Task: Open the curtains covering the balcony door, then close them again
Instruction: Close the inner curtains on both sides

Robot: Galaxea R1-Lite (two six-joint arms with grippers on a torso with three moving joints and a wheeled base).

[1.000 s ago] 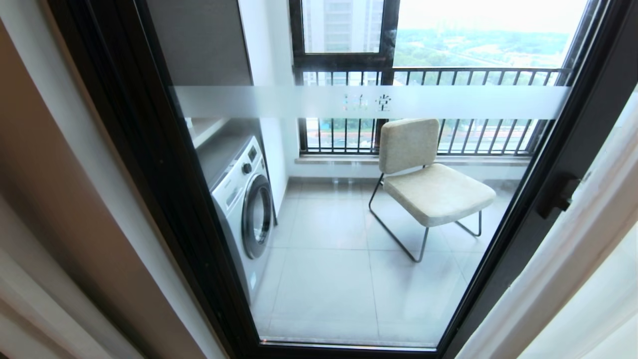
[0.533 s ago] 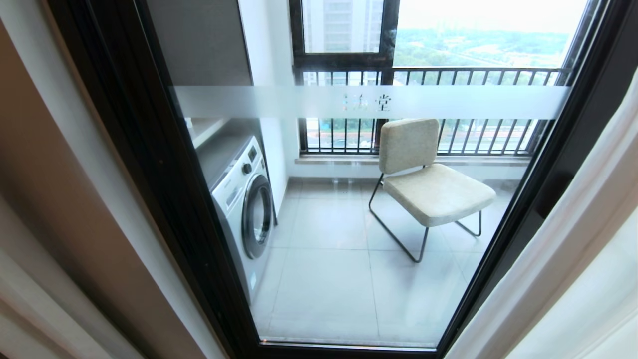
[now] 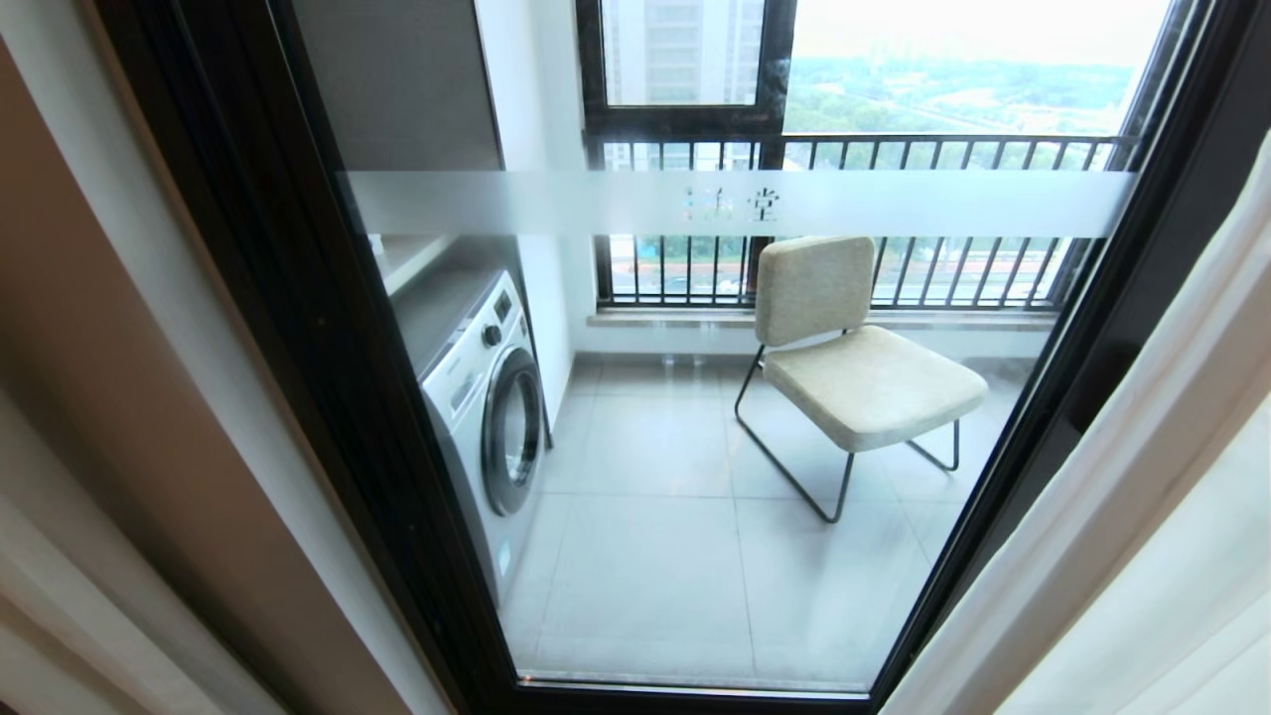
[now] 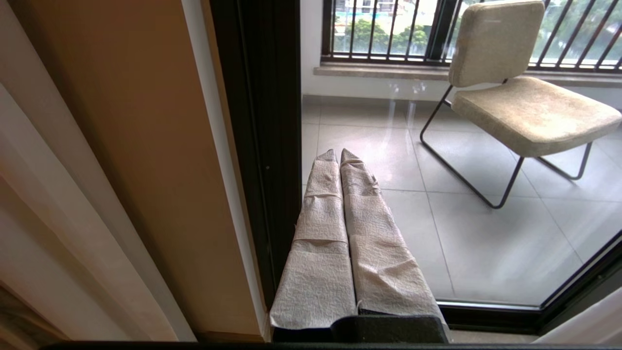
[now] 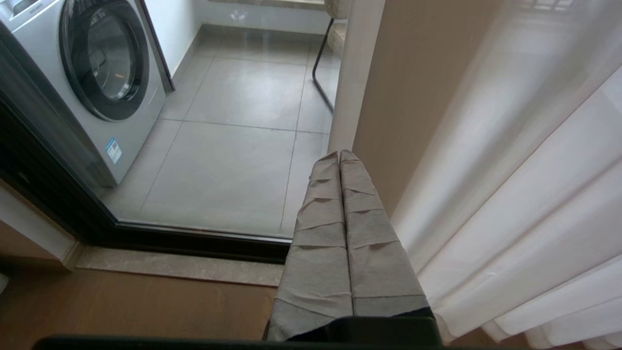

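The frosted band (image 3: 556, 204) across the balcony door (image 3: 248, 298) carries small printed Chinese characters; the last one reads 堂, the ones before it are too faint to read. The washing machine (image 3: 487, 397) bears a small label (image 5: 114, 150) near its lower front corner, its print too small to read.

Head camera close before balcony door (image 3: 298, 348), wrists low, sharing chair (image 3: 854, 367)
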